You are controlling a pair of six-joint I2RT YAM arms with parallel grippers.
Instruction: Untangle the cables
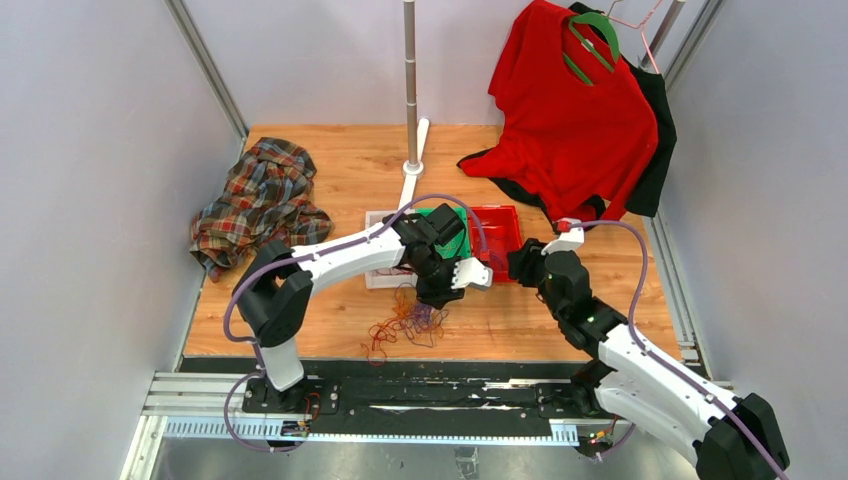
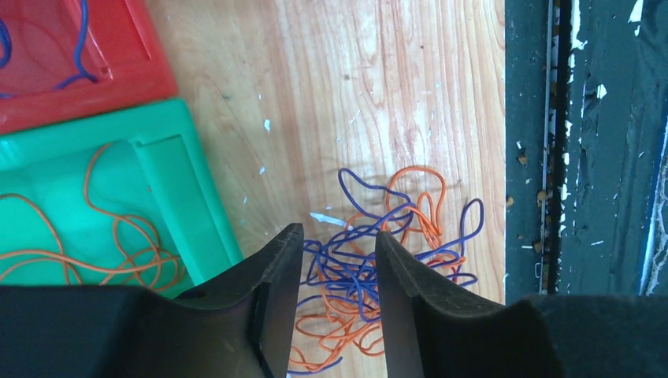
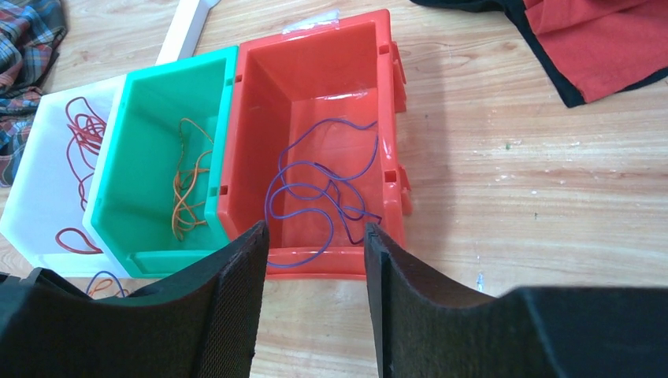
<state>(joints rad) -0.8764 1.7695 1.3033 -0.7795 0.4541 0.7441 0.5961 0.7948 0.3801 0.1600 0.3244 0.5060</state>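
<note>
Wide pale wooden table (image 1: 330, 180) under both arms. Far right, a red T-shirt on a green hanger (image 1: 570, 120) drapes onto the boards; far left, a crumpled plaid flannel shirt (image 1: 262, 200). Mid-table, three open plastic bins touch side by side: white bin (image 3: 47, 181) on the left with red loops, green bin (image 3: 150, 142) in the middle with orange loops, red bin (image 3: 315, 118) on the right with purple cord. Near the front edge lies the tangle of thin red, orange and purple-blue cables (image 1: 405, 322), loose on the wood. The left gripper (image 2: 339, 232) hangs over it, jaws apart, pinching nothing. The right gripper (image 3: 315, 227) faces the red bin, fingers spread and empty.
</note>
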